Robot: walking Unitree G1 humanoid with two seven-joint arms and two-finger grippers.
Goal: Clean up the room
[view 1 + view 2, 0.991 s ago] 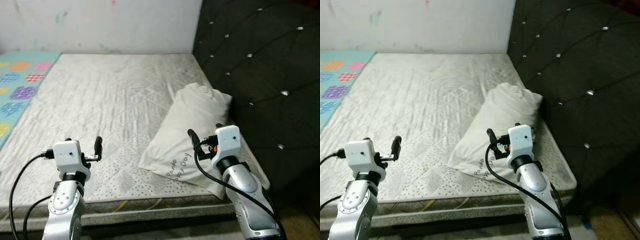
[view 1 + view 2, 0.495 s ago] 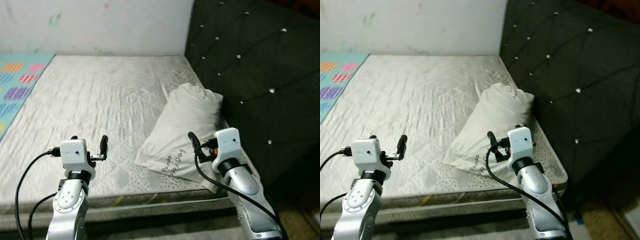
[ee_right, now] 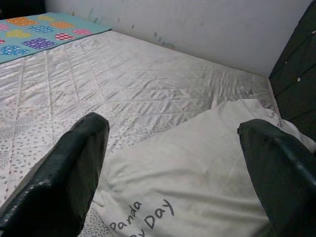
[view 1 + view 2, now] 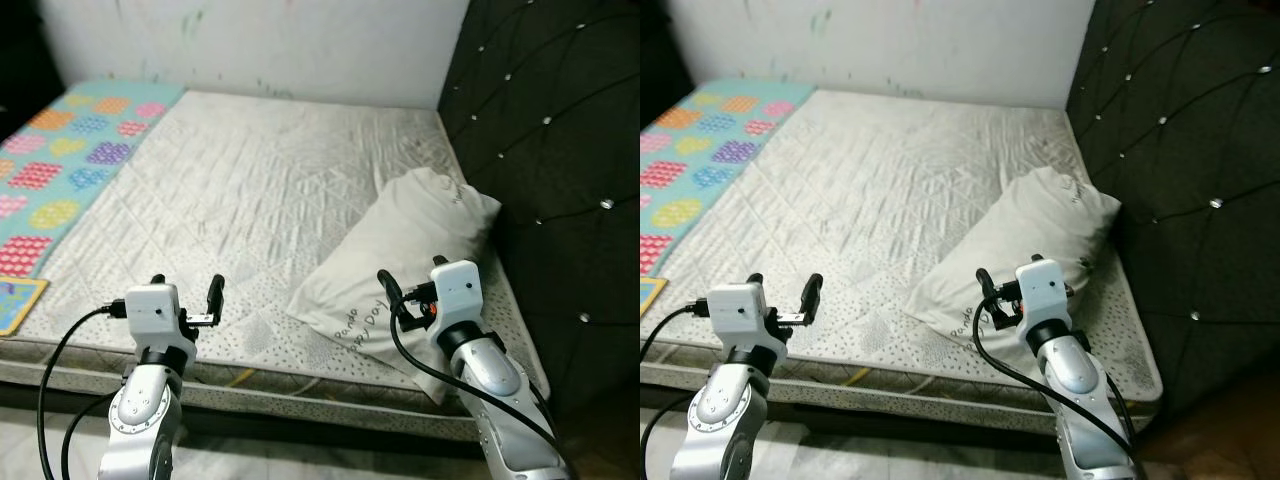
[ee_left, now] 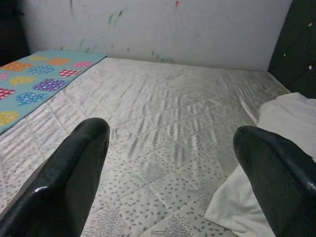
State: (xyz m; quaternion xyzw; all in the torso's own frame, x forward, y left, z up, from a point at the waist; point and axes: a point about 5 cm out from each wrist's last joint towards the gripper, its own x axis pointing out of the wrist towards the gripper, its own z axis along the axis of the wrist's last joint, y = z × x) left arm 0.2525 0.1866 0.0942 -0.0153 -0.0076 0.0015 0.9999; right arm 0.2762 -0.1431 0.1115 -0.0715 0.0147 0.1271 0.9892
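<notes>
Two silver, rounded metal arms are seen at the near edge of the grey quilted mattress (image 4: pixel 250 190). Each arm is topped by a white, box-shaped wrist housing with rounded corners, on which small dark screw holes can be made out. The left gripper (image 4: pixel 186 292) and the right gripper (image 4: pixel 408 290) are each formed of two long, glossy black fingers (image 5: pixel 74 173) with blunt, rounded tips. Black cables are looped from each housing down along the arm. On the right housing, a small orange-red part is visible beside the fingers.
</notes>
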